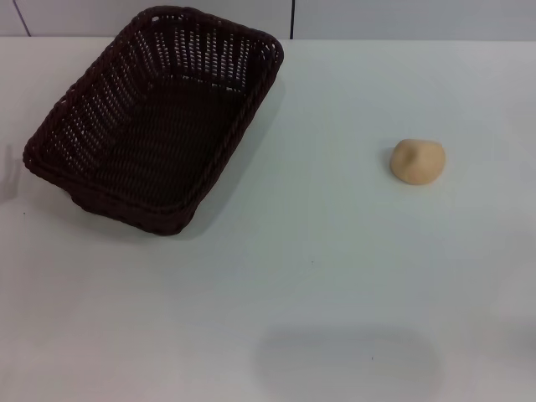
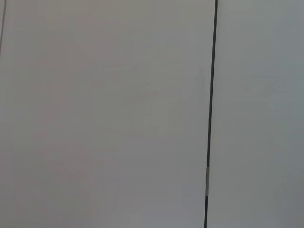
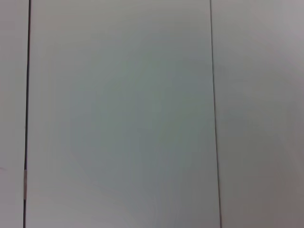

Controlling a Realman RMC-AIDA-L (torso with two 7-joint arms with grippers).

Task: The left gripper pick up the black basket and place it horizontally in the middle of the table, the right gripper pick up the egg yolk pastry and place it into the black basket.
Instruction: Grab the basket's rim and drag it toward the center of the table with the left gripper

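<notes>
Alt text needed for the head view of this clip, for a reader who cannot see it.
A large black basket sits empty at the far left of a white table, angled diagonally. A small egg yolk pastry lies apart from it on the right side. Neither gripper is in view.

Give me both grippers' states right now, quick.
Left gripper: not in view in any picture; the black basket sits untouched.
Right gripper: not in view either; the egg yolk pastry lies alone on the table.

black basket [image 1: 155, 117] far-left, skewed | egg yolk pastry [image 1: 417, 161] right | well apart
</notes>
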